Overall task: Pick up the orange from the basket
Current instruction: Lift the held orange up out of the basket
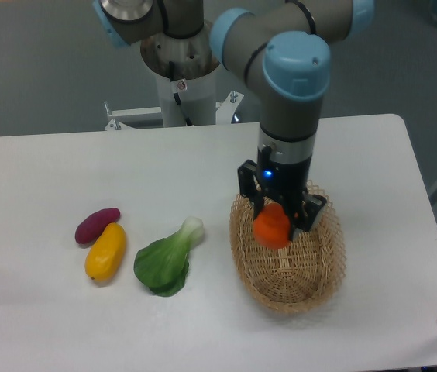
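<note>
nearest the camera sits the basket, its woven floor bare under me, the lacy rim running round from six o'clock up to twelve. above its upper half my pincer pinches the orange, one finger on each side of it; the fruit hangs over the basket's inner wall toward eleven o'clock, and i judge it clear of the weave, though from this angle i cannot be sure how much air lies beneath it.

to do this lift well, i should rise straight and slow, keep the squeeze even so the glossy skin does not slip, and avoid swinging sideways until the fruit is over the rim, since a brush there could tip the light basket.

out at nine o'clock on the table, well apart from me, lie the bok choy, the yellow fruit and the purple tuber touching it. beyond, at twelve o'clock, stands my base column.
</note>
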Robot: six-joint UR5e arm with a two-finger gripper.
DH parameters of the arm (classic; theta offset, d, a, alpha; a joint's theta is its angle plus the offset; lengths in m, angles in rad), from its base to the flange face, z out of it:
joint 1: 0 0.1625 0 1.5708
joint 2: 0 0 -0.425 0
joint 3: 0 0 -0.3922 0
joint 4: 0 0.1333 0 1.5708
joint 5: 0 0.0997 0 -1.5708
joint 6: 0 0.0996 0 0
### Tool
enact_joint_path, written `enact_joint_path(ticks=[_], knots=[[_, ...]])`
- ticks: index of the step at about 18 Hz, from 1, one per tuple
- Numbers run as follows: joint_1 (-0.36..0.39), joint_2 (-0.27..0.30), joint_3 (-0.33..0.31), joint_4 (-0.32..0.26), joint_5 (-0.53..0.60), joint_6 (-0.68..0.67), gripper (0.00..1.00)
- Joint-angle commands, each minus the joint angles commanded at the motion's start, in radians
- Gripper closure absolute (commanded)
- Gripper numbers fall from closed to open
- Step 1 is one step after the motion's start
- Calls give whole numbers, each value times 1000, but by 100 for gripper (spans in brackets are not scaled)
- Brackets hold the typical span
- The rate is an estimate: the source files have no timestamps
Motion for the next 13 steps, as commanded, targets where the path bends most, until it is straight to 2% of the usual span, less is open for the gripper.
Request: enact_joint_path(ticks=[13], knots=[[-31, 6, 0, 3, 5, -26, 34]])
